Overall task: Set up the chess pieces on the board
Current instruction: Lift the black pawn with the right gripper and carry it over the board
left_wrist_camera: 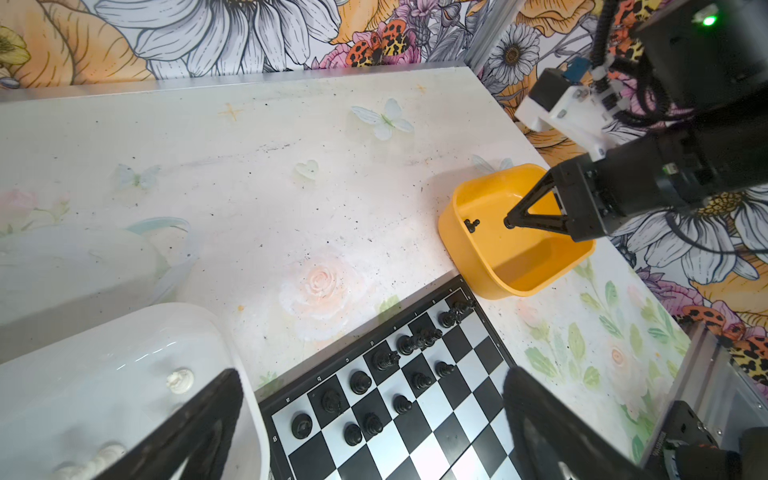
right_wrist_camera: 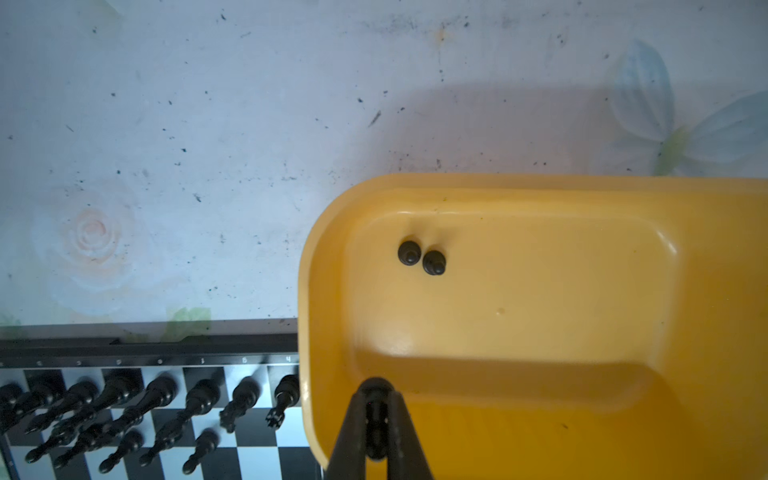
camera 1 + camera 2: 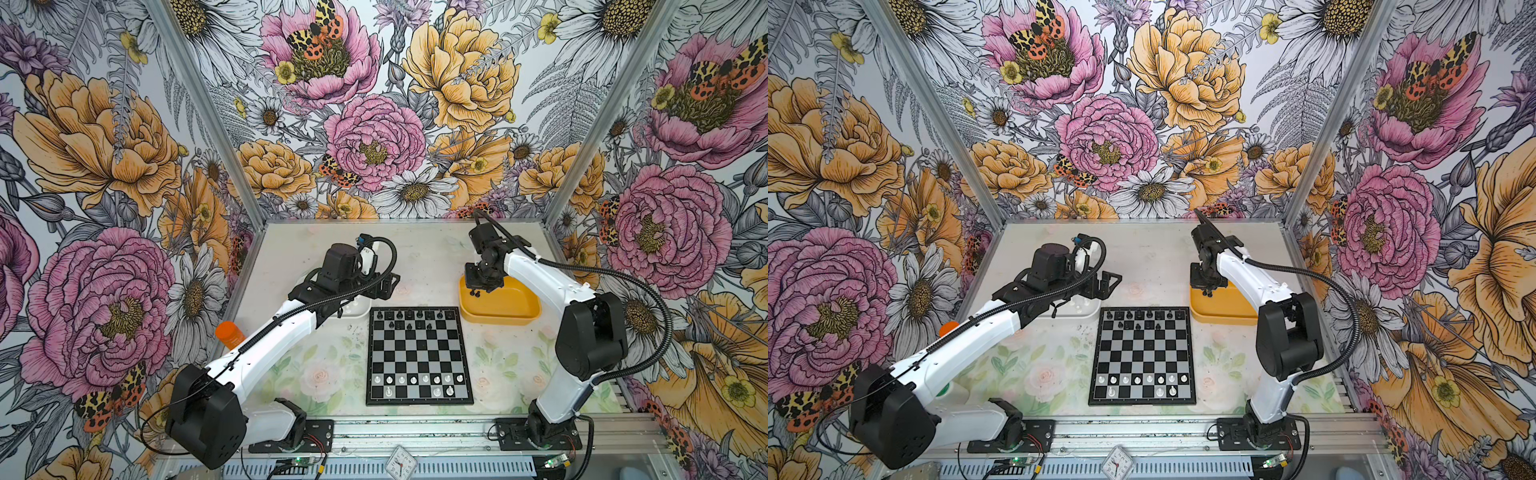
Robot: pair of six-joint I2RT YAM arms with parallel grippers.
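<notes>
Right tool (image 2: 376,392) tight around black piece (image 2: 376,422)

Below my right gripper (image 2: 376,397), which pinches a black pawn (image 2: 376,415), the yellow tray (image 2: 309,291) floor is bare. Two loose pawns (image 2: 422,257) stand touching just ahead. The tray wall rises between gripper and board (image 2: 257,453). Past it, the black pieces (image 2: 199,403) crowd the back row, while the second-row squares nearest the tray are free.
</notes>
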